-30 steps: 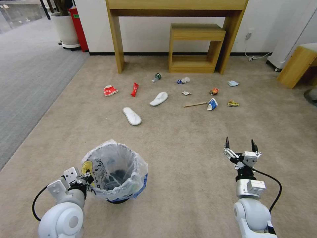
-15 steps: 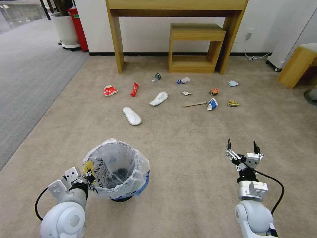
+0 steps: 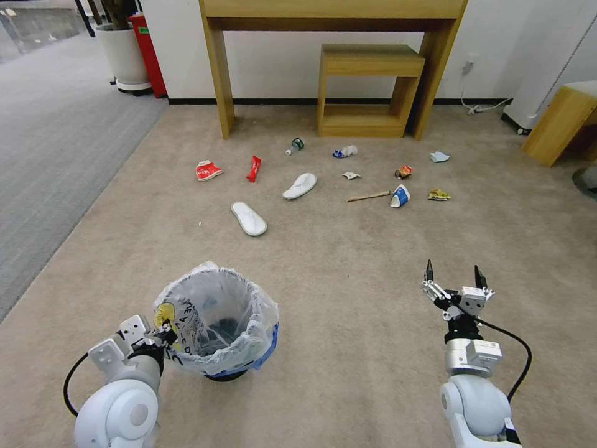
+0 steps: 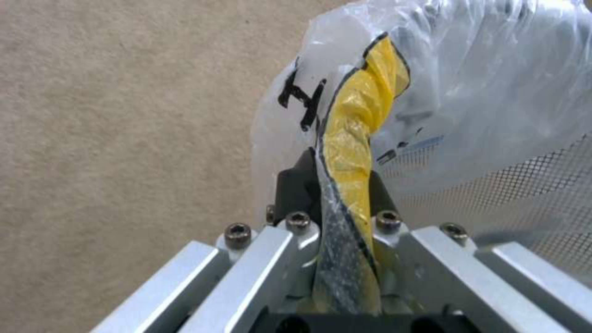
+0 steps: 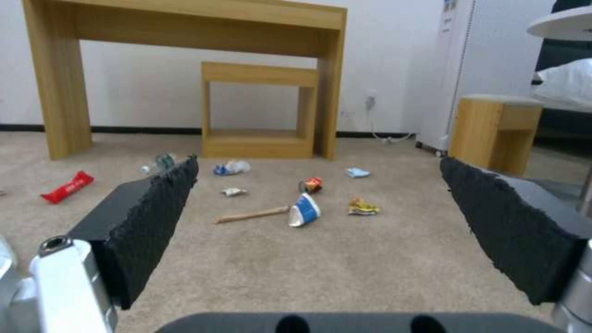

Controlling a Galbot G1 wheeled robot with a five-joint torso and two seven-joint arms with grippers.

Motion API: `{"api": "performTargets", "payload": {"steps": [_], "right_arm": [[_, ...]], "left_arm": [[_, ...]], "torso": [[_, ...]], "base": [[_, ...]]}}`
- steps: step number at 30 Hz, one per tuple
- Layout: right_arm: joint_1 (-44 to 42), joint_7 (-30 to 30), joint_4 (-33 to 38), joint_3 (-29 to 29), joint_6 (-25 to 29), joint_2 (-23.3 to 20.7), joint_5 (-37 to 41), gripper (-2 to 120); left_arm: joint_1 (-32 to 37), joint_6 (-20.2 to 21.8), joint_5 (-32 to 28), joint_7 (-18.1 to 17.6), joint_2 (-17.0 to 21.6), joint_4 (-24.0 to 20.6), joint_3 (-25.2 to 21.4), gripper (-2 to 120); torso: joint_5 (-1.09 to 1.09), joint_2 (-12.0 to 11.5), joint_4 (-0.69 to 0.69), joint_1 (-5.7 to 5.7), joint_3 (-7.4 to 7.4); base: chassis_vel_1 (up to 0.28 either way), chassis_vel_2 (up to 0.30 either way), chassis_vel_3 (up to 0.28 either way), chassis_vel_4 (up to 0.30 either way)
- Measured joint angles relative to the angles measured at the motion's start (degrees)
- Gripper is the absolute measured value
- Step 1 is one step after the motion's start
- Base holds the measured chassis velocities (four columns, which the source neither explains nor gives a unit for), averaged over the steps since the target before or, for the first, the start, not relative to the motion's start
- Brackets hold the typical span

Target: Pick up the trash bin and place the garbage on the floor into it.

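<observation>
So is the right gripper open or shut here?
Open. The right gripper has its fingers spread wide with nothing between them; through the gap its wrist view shows carpet.

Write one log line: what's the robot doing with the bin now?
left gripper: shut on trash bin bag rim | right gripper: open, empty, above floor | garbage: on floor

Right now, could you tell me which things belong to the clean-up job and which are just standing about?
Job: bin, held by left gripper; slippers; red wrapper; cup; stick; open right gripper.
Standing about: wooden desk; stool; plant pot.
</observation>
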Motion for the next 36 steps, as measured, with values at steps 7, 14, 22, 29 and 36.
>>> {"api": "performTargets", "payload": {"steps": [7,14,22,29,36], "right_arm": [[0.35,-0.50,-0.19,-0.17,0.34,0.23,-0.03,100],[0.55,-0.82,-0.50,-0.30,0.72,0.32,-0.02,100],[0.73,-0.91,-0.79,-0.25,1.19,0.23,0.05,100],[1.09,-1.59,-1.62,-0.28,2.81,0.22,0.26,100],[1.54,-1.82,-2.07,-0.47,3.89,0.20,0.79,100]], "left_arm": [[0.09,-0.11,0.09,0.02,0.13,-0.07,-0.21,3],[0.19,-0.30,0.31,0.10,-0.05,0.00,-0.29,3],[0.06,-0.44,0.49,0.16,-0.35,0.37,-0.12,3],[-0.02,-0.61,0.66,0.18,-0.49,0.64,-0.13,3],[-0.28,-0.70,0.62,0.18,-0.51,0.76,-0.29,3]], "torso": [[0.02,0.00,0.00,0.00,-0.01],[0.02,0.00,0.02,0.00,0.00],[-0.01,0.00,0.00,0.00,0.00],[-0.01,0.00,0.01,0.00,0.00],[0.01,0.00,0.01,0.00,0.00]], "base": [[0.160,0.172,-0.151,-0.167],[0.201,0.205,-0.203,-0.201],[0.164,0.168,-0.177,-0.184],[0.189,0.214,-0.187,-0.184],[0.056,0.066,-0.047,-0.061]]}}
